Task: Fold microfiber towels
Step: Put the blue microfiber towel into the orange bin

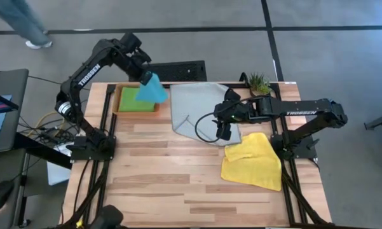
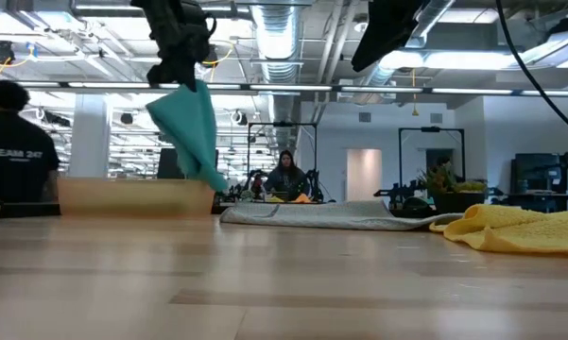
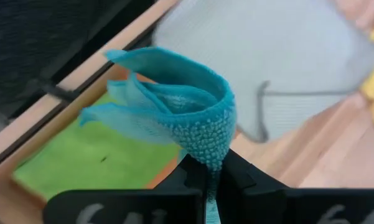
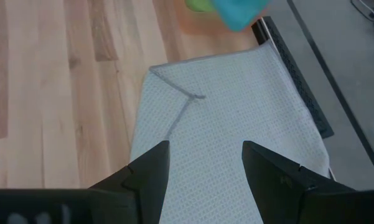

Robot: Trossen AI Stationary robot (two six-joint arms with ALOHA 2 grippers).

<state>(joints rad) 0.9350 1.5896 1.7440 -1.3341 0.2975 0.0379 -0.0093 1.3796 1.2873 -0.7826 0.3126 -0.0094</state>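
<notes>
While the high view lays out the whole worktop point(image 1: 178, 184), it shows the left tool point(image 1: 144, 76) only as a dark shape over the tray point(image 1: 117, 102). The left wrist view shows that its fingers are pressed together on a bunched fold of the blue towel point(image 3: 187, 118). That towel hangs from the tool clear of the worktop, which the low view makes plain: the cloth dangles beside the tray's wall with its lower tip near the rim. The green towel point(image 1: 138, 100) lies flat in the tray below the left tool; from the low view it is hidden behind the tray wall.

The right tool point(image 4: 205, 162) hovers over the grey towel point(image 1: 200, 108), its fingers spread apart with nothing between them, as the right wrist view shows. This view also picks out a dark seam line and one turned corner on the grey cloth, hard to read from above. In the low view the right tool is cut off at the upper edge, so its height above the cloth is unclear. The grey towel lies spread at the far middle of the worktop, under and ahead of the right tool. The yellow towel point(image 1: 253, 162) lies crumpled just beside the grey one, nearer the front than the right tool. A small plant point(image 1: 259, 83) stands at the far edge, and people show in the room beyond.
</notes>
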